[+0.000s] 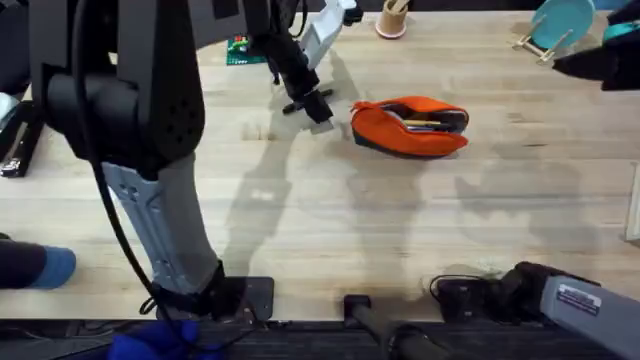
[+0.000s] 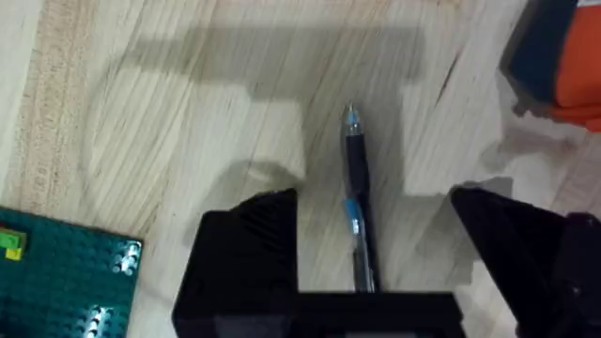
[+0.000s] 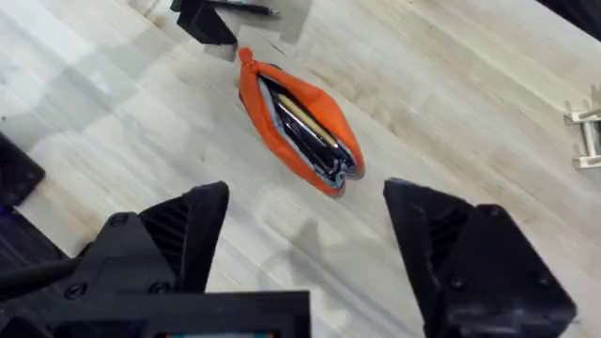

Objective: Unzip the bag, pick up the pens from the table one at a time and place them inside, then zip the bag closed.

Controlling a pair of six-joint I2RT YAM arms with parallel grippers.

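While seen from overhead: orange bag [image 1: 410, 126] unzipped on worktop [image 1: 330, 220], yellow pen [image 1: 428, 123] inside; left tool [image 1: 310, 103] low just beside bag. From left wrist: fingers [image 2: 246, 253] spread either side of black pen [image 2: 357, 202] lying on worktop. From right wrist: right tool [image 3: 305, 244] spread wide high and well to the right of bag, holding nothing.

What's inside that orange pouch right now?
The bag lies unzipped; through its opening shows a yellowish pen against dark lining. Anything deeper is hidden by the fabric. The black pen lies on the table.
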